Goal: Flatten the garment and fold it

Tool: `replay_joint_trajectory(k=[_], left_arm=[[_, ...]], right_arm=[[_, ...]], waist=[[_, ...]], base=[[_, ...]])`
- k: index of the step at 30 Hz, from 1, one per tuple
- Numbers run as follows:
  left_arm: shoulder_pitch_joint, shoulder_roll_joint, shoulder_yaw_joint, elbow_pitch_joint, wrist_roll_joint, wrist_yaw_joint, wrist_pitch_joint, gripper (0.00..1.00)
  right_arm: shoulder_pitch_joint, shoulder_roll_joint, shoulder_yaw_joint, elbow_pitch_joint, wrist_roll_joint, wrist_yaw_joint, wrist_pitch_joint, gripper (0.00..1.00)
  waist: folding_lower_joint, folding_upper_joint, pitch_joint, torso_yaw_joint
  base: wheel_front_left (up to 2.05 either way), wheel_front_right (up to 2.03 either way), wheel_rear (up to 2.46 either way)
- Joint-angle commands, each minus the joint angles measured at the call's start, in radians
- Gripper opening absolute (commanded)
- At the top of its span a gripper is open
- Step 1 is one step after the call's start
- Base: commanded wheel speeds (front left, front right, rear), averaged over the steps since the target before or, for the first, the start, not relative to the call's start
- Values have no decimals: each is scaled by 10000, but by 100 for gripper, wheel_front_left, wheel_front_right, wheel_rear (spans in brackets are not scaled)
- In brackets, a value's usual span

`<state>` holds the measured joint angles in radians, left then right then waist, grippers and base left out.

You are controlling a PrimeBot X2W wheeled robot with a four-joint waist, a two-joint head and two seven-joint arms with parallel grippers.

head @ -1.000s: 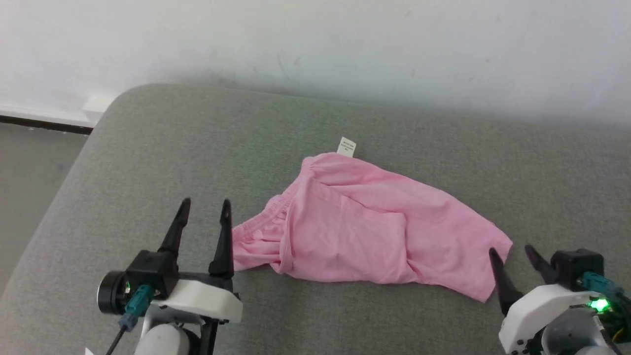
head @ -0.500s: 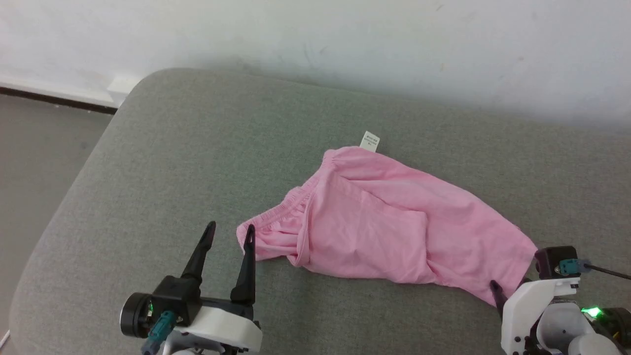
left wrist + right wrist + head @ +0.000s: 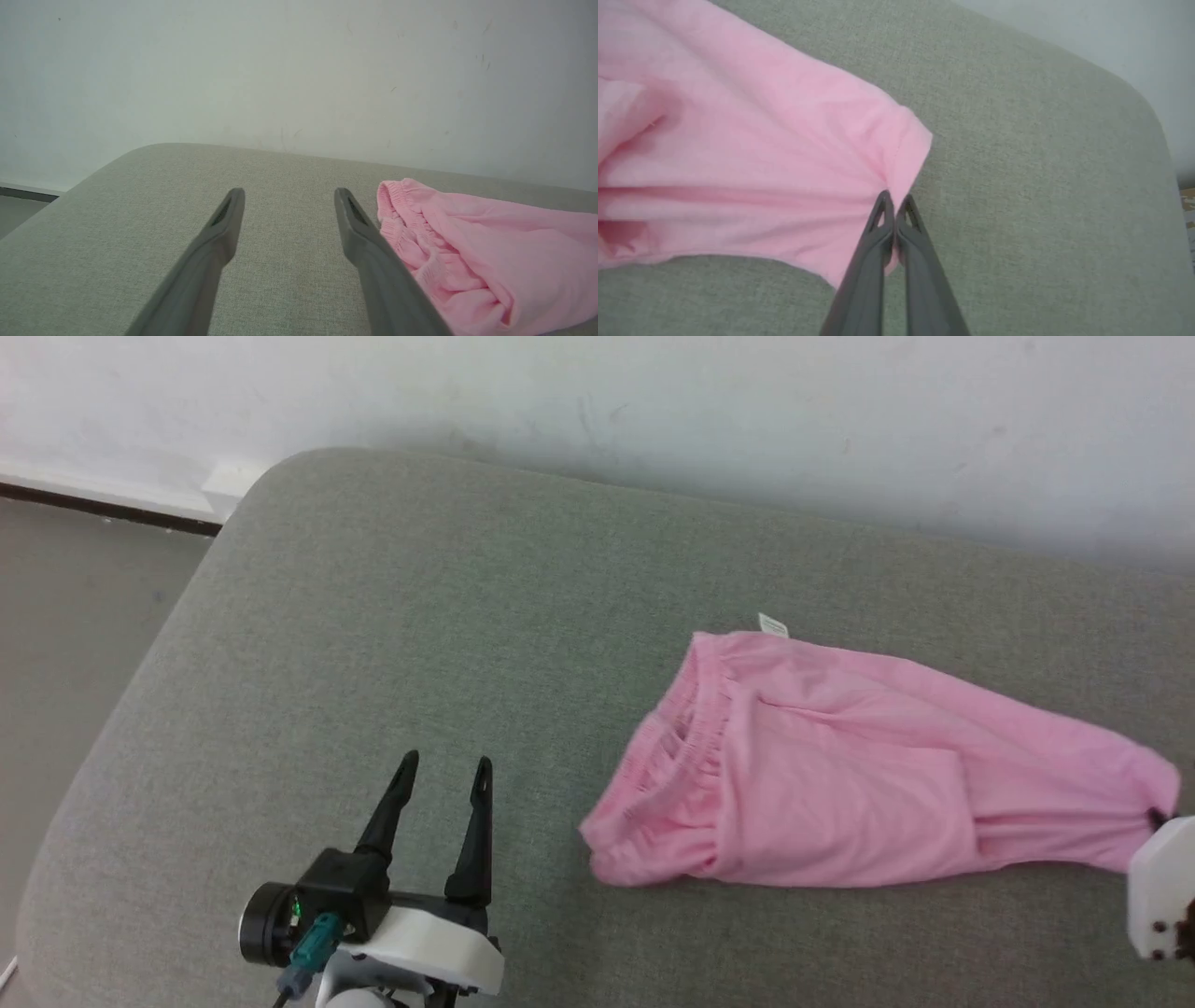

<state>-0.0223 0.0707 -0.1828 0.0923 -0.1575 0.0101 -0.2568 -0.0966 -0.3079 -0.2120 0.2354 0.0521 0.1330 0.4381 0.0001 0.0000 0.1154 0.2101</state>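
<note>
Head view, cloth: the garment (image 3: 840, 775) lies right of centre on the grey cushion (image 3: 373, 616). It is rumpled and doubled over itself, with the gathered end toward mid-frame and one leg reaching to the right edge. A small white label (image 3: 772, 624) peeks out at its upper edge.
Head view, left arm: the left gripper (image 3: 445, 761) sits at lower left with its fingers spread wide. Nothing is between them, and it is apart from the cloth.
Head view, right arm: the right gripper (image 3: 1158, 819) is at the right edge, mostly cut off. Its dark tip meets the end of the leg.
Left wrist view: the fingers gape over bare cushion. The waistband (image 3: 397, 205) lies just right of the right-hand finger; whether they touch cannot be told.
Right wrist view: at lower centre the fingers are pressed together, pinching the middle of the leg hem (image 3: 901, 154). Creases fan out from the pinch.
Step in hand: flattening, by the look of it. The leg hem is gripped and no fold has been made.
Next move calls for: probably the left gripper reaching right and closing on the waistband, so both arms can draw the cloth taut. The pull should be gentle, since thin knit may slip or bunch.
</note>
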Motion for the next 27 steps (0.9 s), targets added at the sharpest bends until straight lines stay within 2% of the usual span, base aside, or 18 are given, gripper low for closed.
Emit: replay_joint_trajectory(k=[1, 2, 3, 4, 6, 9, 12, 15, 21, 24, 27], left_arm=[[-135, -30, 55, 54, 74, -57, -49, 100], [-137, -45, 56, 88, 74, -89, -49, 100], [-141, -59, 48, 126, 75, -128, -49, 100], [-151, -72, 34, 166, 82, -166, -49, 100], [-177, -95, -12, 249, 100, -246, -49, 100], [-211, -125, -31, 335, 113, -286, -49, 100], [-225, -147, -27, 398, 104, -331, -49, 100], [-185, -163, -74, 443, 123, -412, -49, 100], [-157, -185, -200, 484, 133, -494, -49, 100], [-201, -193, -320, 525, 112, -503, -49, 100], [-265, -198, -475, 568, 65, -489, -49, 100]], right_arm=[[-177, -107, 16, 163, -22, -23, -51, 0], [-262, -208, -3, 359, 3, -23, -64, 0], [-323, -337, 20, 547, -90, -23, -94, 45], [-377, -443, 48, 739, -221, -23, -125, 100], [-507, -518, 127, 1001, -453, -23, -334, 100], [-770, -149, 69, 974, -519, -23, -856, 100], [-910, 432, 171, 397, -461, -23, -1161, 100], [-985, 969, 780, -428, 32, -23, -1057, 100], [-1330, 1200, 3187, -1640, 1800, -23, 758, 100], [-1832, 967, 4143, -1529, 2300, -23, 1899, 100], [-2521, 852, 4601, -1036, 2578, -23, 2812, 100]], waist=[[-1, 0, -56, -71], [-1, 0, -79, -108], [-1, 0, -92, -135], [-1, 0, -103, -157], [-1, 0, -132, -189], [-1, 0, -185, -210], [-1, 0, -231, -192], [-1, 0, -275, -107], [-1, 0, -186, 217], [-1, 0, -84, 444], [-1, 0, 34, 705]], base=[[0, 0, 0], [0, 0, 0], [0, 0, 0], [0, 0, 0], [0, 0, 0], [0, 0, 0], [0, 0, 0], [0, 0, 0], [0, 0, 0], [0, 0, 0], [0, 0, 0]])
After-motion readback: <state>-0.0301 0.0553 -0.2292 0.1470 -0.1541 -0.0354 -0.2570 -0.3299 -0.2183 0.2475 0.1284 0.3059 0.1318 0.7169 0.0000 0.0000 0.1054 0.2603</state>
